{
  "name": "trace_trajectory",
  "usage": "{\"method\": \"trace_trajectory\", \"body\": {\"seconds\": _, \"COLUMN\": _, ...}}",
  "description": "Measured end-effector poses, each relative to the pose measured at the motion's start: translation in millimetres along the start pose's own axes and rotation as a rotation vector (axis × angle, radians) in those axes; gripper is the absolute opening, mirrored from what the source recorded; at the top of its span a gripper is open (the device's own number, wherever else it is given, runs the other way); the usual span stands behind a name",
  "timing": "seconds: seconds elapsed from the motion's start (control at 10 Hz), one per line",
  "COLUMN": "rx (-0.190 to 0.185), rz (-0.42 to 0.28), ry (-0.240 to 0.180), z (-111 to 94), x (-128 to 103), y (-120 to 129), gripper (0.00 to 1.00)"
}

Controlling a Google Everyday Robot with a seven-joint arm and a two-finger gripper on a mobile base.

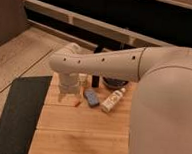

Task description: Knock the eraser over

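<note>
The eraser (95,81) is a small dark block standing upright at the back of the wooden table (80,133), partly hidden under my white arm (105,62). My arm reaches in from the right and bends down at the table's left side. The gripper (67,95) hangs high over the table's back left corner, to the left of the eraser and apart from it. A cream cylinder (82,83) stands between the gripper and the eraser.
A flat blue pad (91,96) lies in front of the eraser. A white bottle (111,100) lies on its side to the right, with a dark bowl (114,83) behind it. A small orange item (77,104) lies near the gripper. A black mat (17,113) covers the floor to the left.
</note>
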State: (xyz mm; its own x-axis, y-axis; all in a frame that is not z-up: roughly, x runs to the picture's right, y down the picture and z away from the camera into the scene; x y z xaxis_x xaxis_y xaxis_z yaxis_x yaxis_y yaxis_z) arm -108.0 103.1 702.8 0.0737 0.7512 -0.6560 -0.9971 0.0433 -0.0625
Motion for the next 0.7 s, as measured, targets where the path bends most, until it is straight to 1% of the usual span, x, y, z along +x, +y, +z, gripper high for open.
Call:
{"method": "trace_trajectory", "body": {"seconds": 0.3, "rx": 0.0, "rz": 0.0, "ry": 0.0, "z": 0.0, "x": 0.0, "y": 0.0, "gripper": 0.65}}
{"method": "trace_trajectory", "body": {"seconds": 0.4, "rx": 0.0, "rz": 0.0, "ry": 0.0, "z": 0.0, "x": 0.0, "y": 0.0, "gripper": 0.63}}
{"method": "trace_trajectory", "body": {"seconds": 0.5, "rx": 0.0, "rz": 0.0, "ry": 0.0, "z": 0.0, "x": 0.0, "y": 0.0, "gripper": 0.57}}
{"method": "trace_trajectory", "body": {"seconds": 0.6, "rx": 0.0, "rz": 0.0, "ry": 0.0, "z": 0.0, "x": 0.0, "y": 0.0, "gripper": 0.47}}
{"method": "trace_trajectory", "body": {"seconds": 0.7, "rx": 0.0, "rz": 0.0, "ry": 0.0, "z": 0.0, "x": 0.0, "y": 0.0, "gripper": 0.35}}
